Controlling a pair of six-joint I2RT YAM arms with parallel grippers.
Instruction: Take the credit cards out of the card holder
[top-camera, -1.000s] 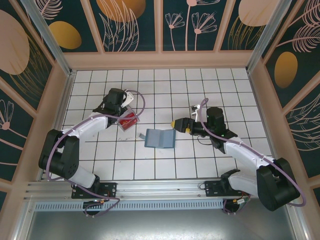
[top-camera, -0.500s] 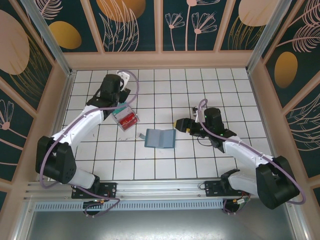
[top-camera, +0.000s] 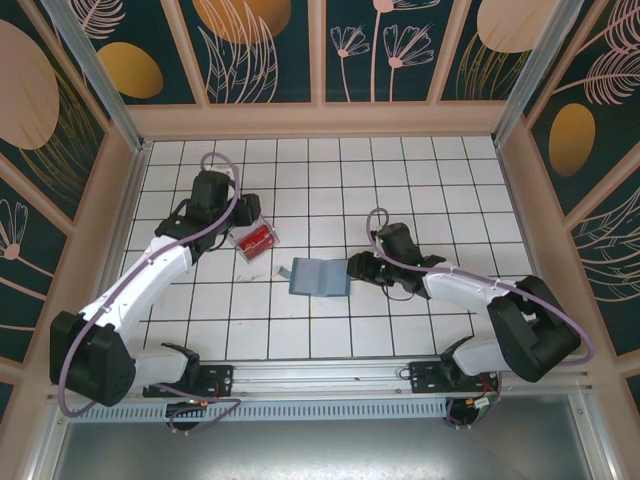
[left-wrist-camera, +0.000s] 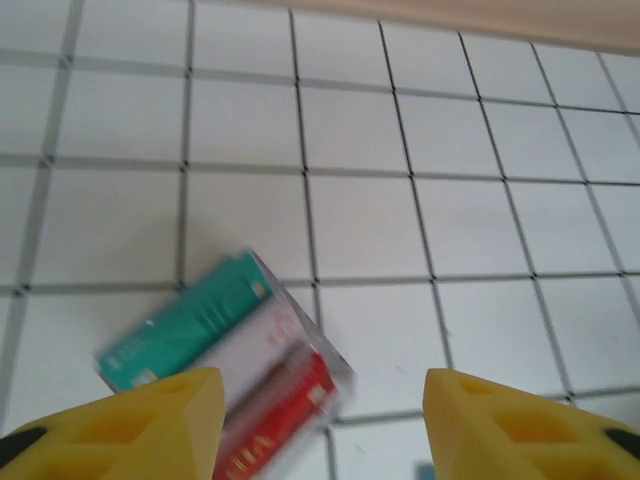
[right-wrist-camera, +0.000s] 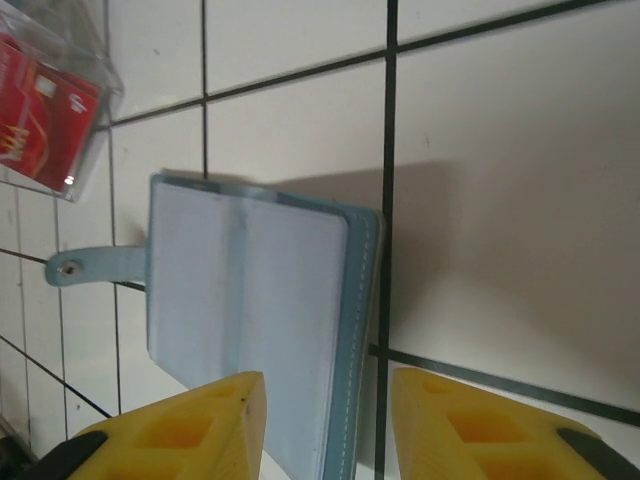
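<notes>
Right gripper (right-wrist-camera: 327, 382), half-open and empty, is coming down over the card holder's (right-wrist-camera: 250, 300) right edge, seemingly to steady it; left gripper (left-wrist-camera: 322, 378) hovers open, empty, above the credit cards (left-wrist-camera: 215, 340) lying outside.

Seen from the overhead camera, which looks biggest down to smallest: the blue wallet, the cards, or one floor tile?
1. Wallet, clearly largest.
2. Cards and a tile look about alike, so I won't rank them.

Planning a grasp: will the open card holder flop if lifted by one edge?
Probably: the card holder lies flat, thin, with a centre fold, so its free half would likely droop. Seemingly light, it may slide on the tiles if pushed.
</notes>
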